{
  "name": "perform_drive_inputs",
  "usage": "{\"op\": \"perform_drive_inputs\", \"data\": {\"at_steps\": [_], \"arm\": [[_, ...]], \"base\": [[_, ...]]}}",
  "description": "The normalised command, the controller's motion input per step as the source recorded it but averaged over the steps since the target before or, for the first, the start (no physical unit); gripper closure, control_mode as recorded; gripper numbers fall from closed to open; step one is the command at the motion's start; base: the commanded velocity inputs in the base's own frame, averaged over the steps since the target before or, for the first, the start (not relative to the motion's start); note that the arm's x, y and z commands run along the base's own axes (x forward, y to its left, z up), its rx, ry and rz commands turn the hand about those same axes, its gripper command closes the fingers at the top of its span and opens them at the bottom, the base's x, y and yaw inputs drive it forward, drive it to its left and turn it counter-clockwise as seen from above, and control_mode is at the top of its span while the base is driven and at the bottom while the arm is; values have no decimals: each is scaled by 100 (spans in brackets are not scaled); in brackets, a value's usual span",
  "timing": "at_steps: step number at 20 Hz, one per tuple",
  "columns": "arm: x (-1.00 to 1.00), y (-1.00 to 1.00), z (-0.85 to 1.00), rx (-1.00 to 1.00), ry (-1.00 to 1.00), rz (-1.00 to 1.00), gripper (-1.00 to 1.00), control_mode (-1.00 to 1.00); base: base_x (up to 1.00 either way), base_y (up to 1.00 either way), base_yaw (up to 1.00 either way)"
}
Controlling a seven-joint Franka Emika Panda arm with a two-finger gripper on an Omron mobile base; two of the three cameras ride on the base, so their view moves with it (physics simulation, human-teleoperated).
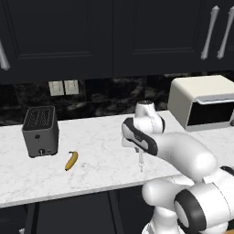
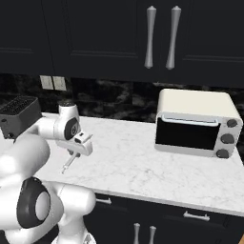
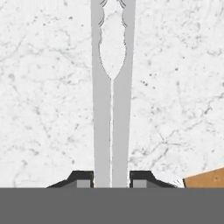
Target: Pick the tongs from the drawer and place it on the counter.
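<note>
The slim silvery tongs (image 3: 112,122) run straight up the hand view over white marble, their scalloped tips at the top. My gripper (image 3: 112,181) is shut on the tongs near their joined end, a dark fingertip (image 3: 82,179) on each side. From the left base view the tongs (image 1: 140,162) hang down from the gripper (image 1: 137,149) over the counter (image 1: 96,171), near its front edge. The right base view shows the tongs (image 2: 69,163) slanting down below the gripper (image 2: 76,153); whether their tips touch the counter (image 2: 143,164) I cannot tell. The dark drawer (image 1: 68,215) stands below the counter's front edge.
A dark toaster (image 1: 41,130) stands at the counter's left, with a yellow banana (image 1: 71,160) lying beside it. A cream toaster oven (image 2: 195,124) sits at the right against the wall. Black upper cabinets with silver handles (image 2: 150,38) hang above.
</note>
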Motion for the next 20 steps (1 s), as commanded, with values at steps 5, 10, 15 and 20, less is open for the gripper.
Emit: {"op": "perform_drive_inputs", "data": {"at_steps": [5,10,15,20], "arm": [[70,-7,-55,-1,0,-3,100,-100],[64,-28,-46,0,0,0,100,-100],[55,-13,-48,0,0,-1,100,-100],[24,0,-20,-1,-1,0,-100,-100]], "base": [[0,0,0],[0,0,0],[0,0,0],[0,0,0]]}}
